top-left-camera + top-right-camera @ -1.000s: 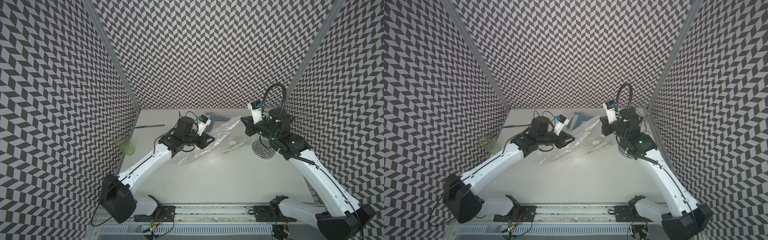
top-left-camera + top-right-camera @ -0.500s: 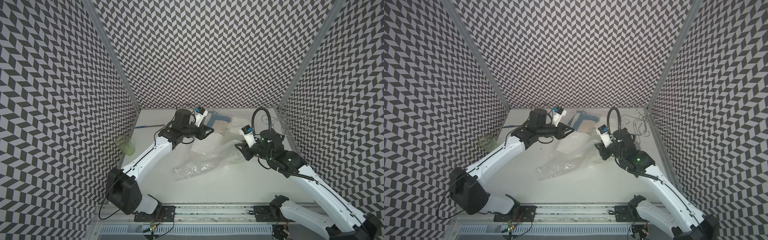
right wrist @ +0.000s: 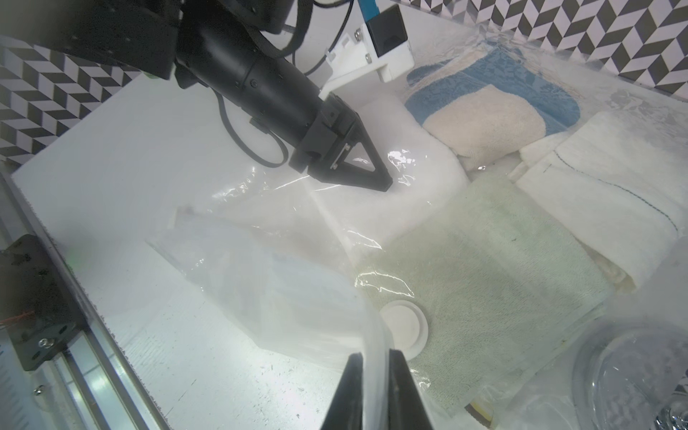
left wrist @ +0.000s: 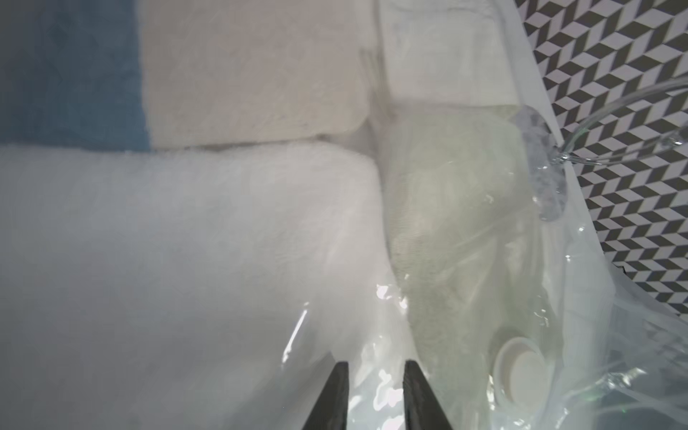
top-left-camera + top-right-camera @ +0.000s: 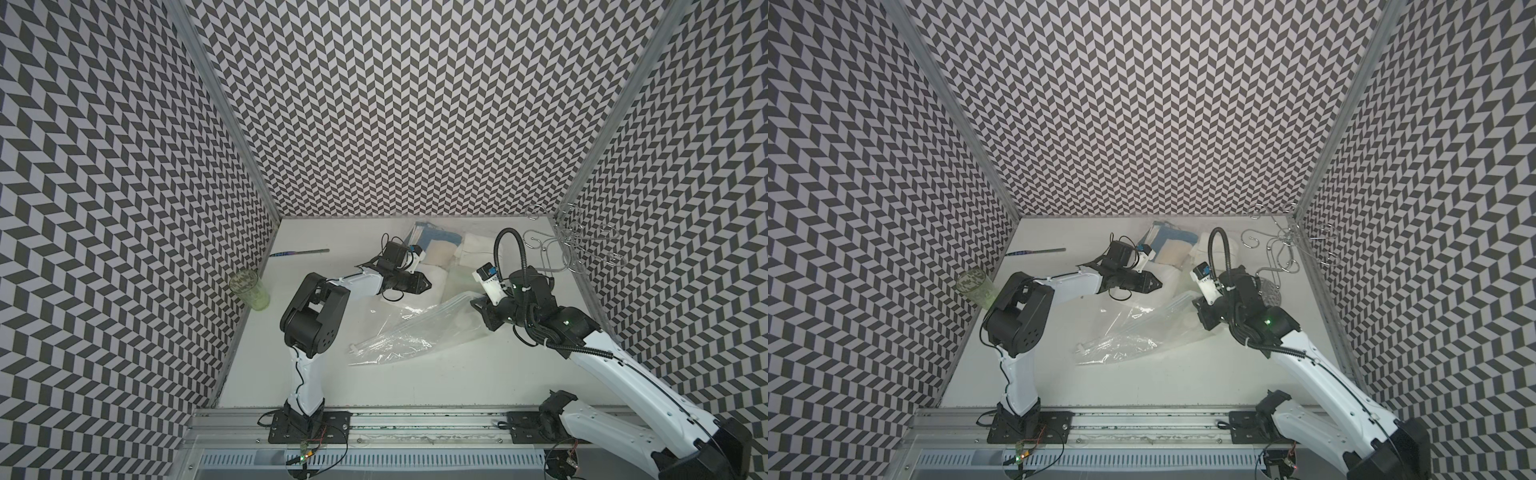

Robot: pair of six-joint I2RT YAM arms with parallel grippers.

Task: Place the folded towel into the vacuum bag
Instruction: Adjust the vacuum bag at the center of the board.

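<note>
The vacuum bag (image 5: 415,328) lies crumpled on the counter (image 5: 415,395) between the two arms, slanting from the middle toward the right arm. There the right tool (image 3: 376,372) has its jaws pressed nearly together on a bunched fold of the film. The bag's round white valve cap (image 3: 404,327) sits just beside that pinch, over a pale green towel (image 3: 502,268) that shows through the plastic; whether that towel is inside the bag or only under it cannot be told. The left tool (image 4: 375,372) hangs low over a white towel (image 4: 186,242), its jaws a narrow gap apart with shiny film lying across the gap; whether they grip the film cannot be told. The film drapes over the white towel's near corner. Crowded against the white towel at the back of the counter lie a beige towel (image 3: 484,123) on a blue towel (image 5: 436,240), and beside them a white cloth with a dark stitched line (image 3: 614,193). A round perforated dish (image 5: 1271,291) sits close behind the right arm's wrist, and a wire rack (image 5: 566,237) of hooks fills the back right corner. Well apart on the left, a green-tinted glass (image 5: 249,289) stands by the wall and a thin rod (image 5: 299,252) lies near the back.
</note>
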